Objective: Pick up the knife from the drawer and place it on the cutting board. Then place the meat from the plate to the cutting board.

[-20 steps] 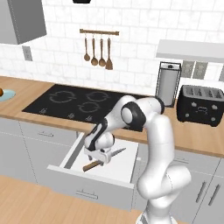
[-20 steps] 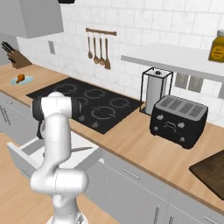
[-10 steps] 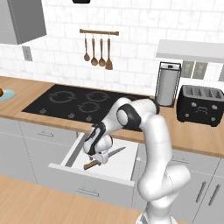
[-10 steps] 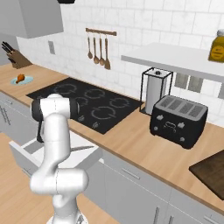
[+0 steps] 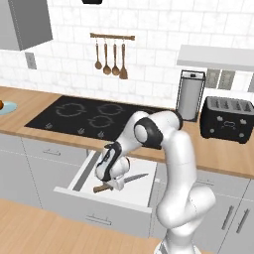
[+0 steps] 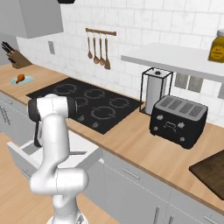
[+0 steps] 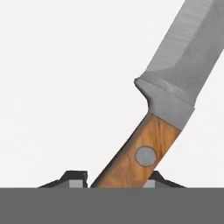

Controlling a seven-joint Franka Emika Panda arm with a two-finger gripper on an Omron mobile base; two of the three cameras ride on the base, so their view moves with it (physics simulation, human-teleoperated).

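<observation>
Hand view: knife [image 7: 144, 148] btwn fingertips [image 7: 74, 178]

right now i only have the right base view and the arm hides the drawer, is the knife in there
Observer: Yes. In the left base view the knife lies inside the open drawer, right under the claw.
Operator: which part of it is the claw at
Observer: The wooden handle. The hand view shows a fingertip on each side of it.
Operator: gripped or not
Observer: Cannot tell. The tips sit close to the handle, but contact is not clear, and in the left base view the knife looks to be lying on the drawer floor.
</observation>
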